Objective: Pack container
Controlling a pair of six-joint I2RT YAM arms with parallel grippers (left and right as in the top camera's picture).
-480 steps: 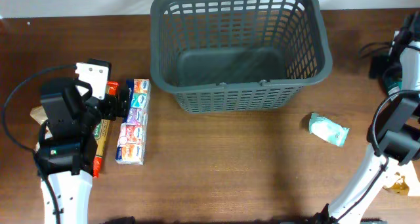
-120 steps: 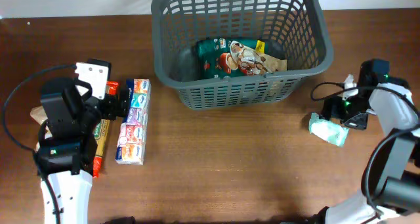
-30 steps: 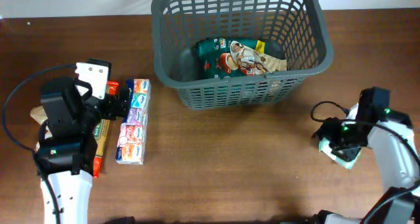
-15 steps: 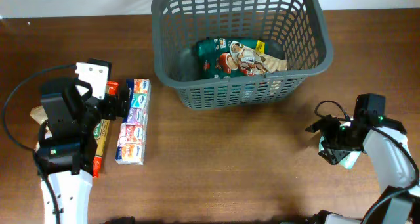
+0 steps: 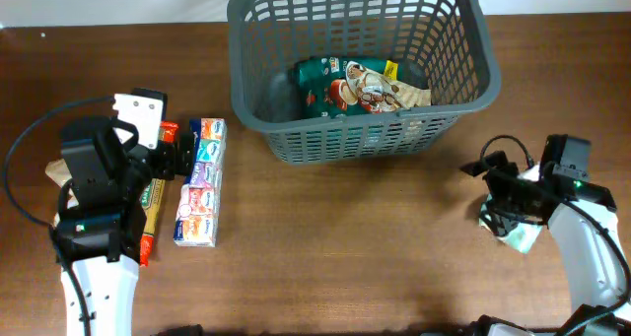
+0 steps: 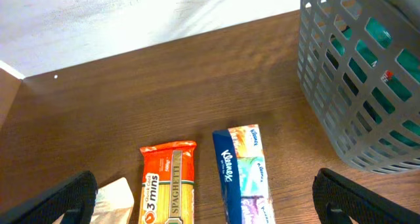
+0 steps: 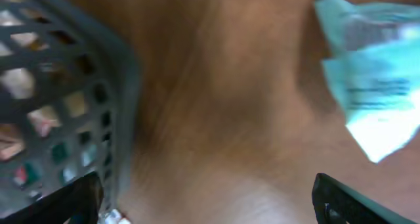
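Observation:
The container, a large dark grey slotted basket [image 5: 360, 139], stands at the far middle with a green snack packet [image 5: 355, 88] on its floor. My right gripper [image 5: 490, 193] is open and empty, low over the table right of the basket. A teal packet [image 5: 523, 237] lies just to the right of it, partly under the arm. In the right wrist view the teal packet [image 7: 374, 86] is at upper right, outside the open fingers [image 7: 210, 198], with the basket [image 7: 59, 86] at left. My left gripper [image 5: 182, 159] is open over the packs at left.
A Kleenex multipack [image 5: 200, 183] and an orange spaghetti pack [image 5: 153, 213] lie side by side at left. They also show in the left wrist view, Kleenex [image 6: 246, 171] and spaghetti [image 6: 169, 184], with a pale packet [image 6: 115, 201] beside them. Cables trail by the right arm.
My right gripper turned and moved left and nearer, to the teal packet, which now lies a little lower and further right. The left arm has not moved.

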